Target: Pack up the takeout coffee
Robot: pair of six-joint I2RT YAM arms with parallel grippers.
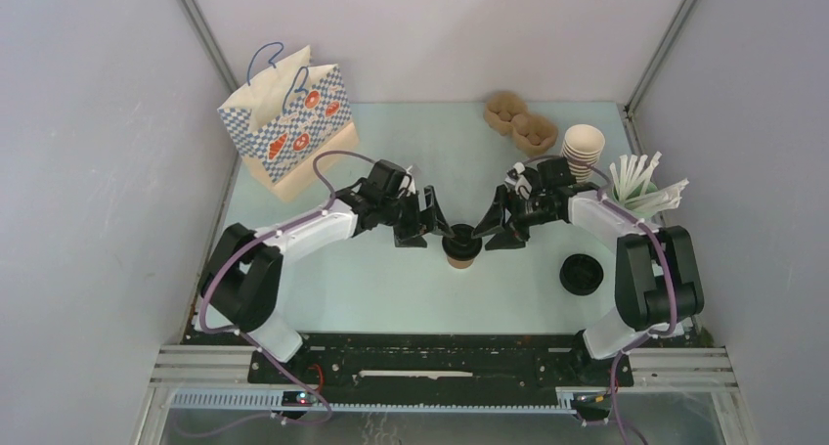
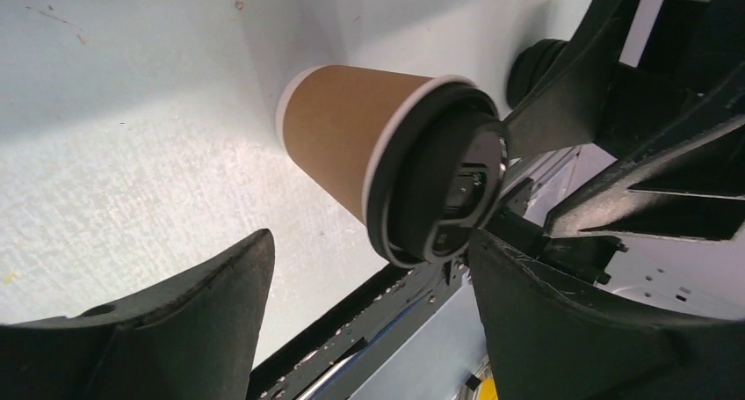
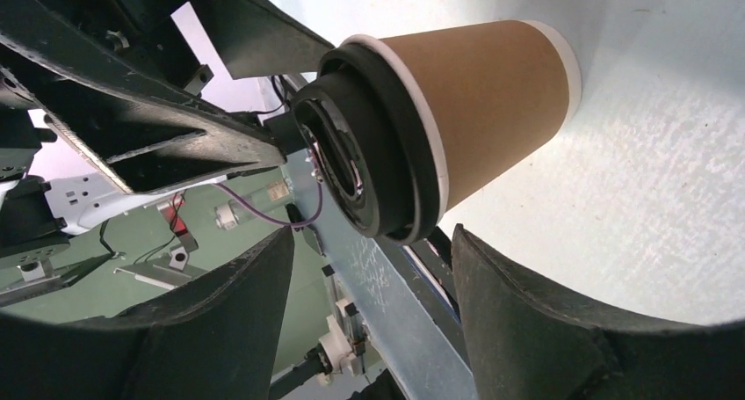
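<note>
One takeout coffee point(image 1: 460, 246), a brown paper cup with a black lid point(image 1: 460, 241), stands upright mid-table. My left gripper point(image 1: 430, 226) is just left of its lid and my right gripper point(image 1: 493, 230) just right of it, both tilted down toward it. In the left wrist view the cup point(image 2: 351, 145) lies just beyond the open left gripper point(image 2: 369, 268), with one fingertip point(image 2: 492, 250) close to the lid rim point(image 2: 444, 189). The right wrist view has the cup point(image 3: 492, 101) and lid point(image 3: 369, 154) just past the open right gripper point(image 3: 369, 255). Nothing is between either pair of fingers.
A checked paper bag point(image 1: 288, 117) stands at the back left. Brown pulp carriers point(image 1: 518, 120), a stack of lidless cups point(image 1: 584, 150) and wrapped straws point(image 1: 645, 186) are at the back right. Loose black lids point(image 1: 581, 274) lie at the right front.
</note>
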